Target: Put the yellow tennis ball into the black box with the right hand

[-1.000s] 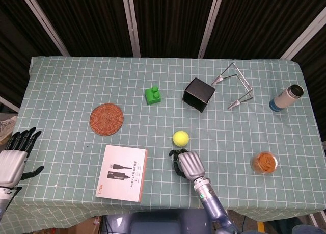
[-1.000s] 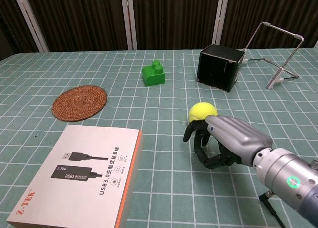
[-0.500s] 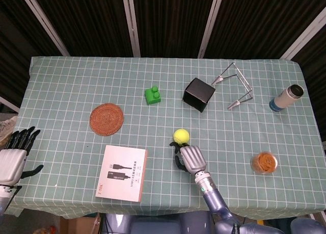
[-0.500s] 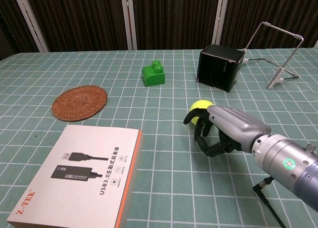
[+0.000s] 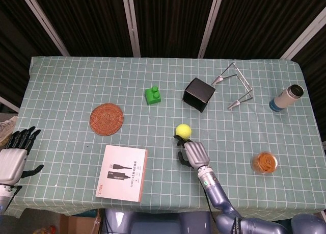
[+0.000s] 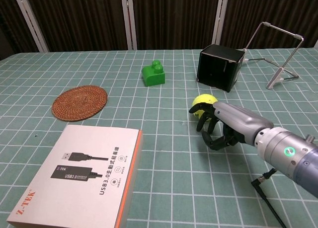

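Right hand curled just behind yellow tennis ball at frame centre.
Fingertips touching the ball only in chest view, not gripping; left hand, fingers spread, only in head view, lower left. Round ball, no long axis; black box above, well apart.

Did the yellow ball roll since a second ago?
Yes. The yellow tennis ball has crept up the table toward the black box, nudged by the right hand behind it. The green block shows no move.
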Motion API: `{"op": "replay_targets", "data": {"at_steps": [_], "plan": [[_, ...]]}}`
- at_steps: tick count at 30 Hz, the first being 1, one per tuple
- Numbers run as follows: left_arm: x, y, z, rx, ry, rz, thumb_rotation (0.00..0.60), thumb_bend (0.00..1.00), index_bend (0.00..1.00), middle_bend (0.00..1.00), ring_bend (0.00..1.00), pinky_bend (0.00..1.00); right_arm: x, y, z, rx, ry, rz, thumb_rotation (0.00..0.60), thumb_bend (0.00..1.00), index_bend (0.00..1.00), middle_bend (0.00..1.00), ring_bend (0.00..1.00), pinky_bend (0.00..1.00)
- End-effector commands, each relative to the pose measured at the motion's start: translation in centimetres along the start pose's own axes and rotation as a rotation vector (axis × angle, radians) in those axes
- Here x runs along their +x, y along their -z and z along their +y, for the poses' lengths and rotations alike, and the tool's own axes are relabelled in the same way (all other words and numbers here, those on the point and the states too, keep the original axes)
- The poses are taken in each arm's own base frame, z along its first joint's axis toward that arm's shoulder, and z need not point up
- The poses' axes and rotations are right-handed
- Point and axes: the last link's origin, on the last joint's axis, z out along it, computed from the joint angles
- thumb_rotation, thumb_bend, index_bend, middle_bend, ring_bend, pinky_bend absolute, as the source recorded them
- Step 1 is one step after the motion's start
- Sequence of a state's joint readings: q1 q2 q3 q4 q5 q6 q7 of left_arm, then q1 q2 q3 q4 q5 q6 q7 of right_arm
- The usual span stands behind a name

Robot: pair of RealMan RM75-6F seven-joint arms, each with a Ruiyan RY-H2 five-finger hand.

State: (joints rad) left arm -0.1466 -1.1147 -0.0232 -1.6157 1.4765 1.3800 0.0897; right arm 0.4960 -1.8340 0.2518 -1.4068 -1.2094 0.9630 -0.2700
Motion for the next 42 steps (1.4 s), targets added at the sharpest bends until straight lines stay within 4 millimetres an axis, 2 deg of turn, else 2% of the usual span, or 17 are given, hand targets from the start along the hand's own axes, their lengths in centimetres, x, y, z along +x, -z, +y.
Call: {"op": "replay_targets", "data": {"at_steps": [1,19,26,35,42], "plan": [[0.0,0.0,-0.1,0.003,0.000,0.000,0.600,0.14,0.00,0.00,0.00,0.00,0.2,-0.3,0.1,0.000,0.002,-0.001,0.600,0.62,0.15,0.35,0.37,0.62],[-0.2,-0.4,-0.1,0.022,-0.007,-0.007,0.600,0.14,0.00,0.00,0.00,0.00,2.2,-2.2,1.4,-0.007,0.005,0.015,0.600,0.62,0.15,0.31,0.33,0.52],[-0.5,-0.5,0.0,0.027,-0.016,-0.014,0.600,0.14,0.00,0.00,0.00,0.00,2.8,-2.9,2.3,-0.015,0.025,0.005,0.600,0.62,0.15,0.31,0.29,0.45],[-0.6,-0.9,0.0,0.043,-0.021,-0.017,0.600,0.14,0.00,0.00,0.00,0.00,4.0,-4.0,3.0,-0.021,0.000,0.000,0.600,0.62,0.13,0.27,0.24,0.41],[-1.0,-1.6,-0.2,0.068,-0.033,-0.036,0.600,0.14,0.00,0.00,0.00,0.00,4.1,-5.2,2.7,-0.008,-0.056,-0.014,0.600,0.62,0.09,0.25,0.22,0.40]]}}
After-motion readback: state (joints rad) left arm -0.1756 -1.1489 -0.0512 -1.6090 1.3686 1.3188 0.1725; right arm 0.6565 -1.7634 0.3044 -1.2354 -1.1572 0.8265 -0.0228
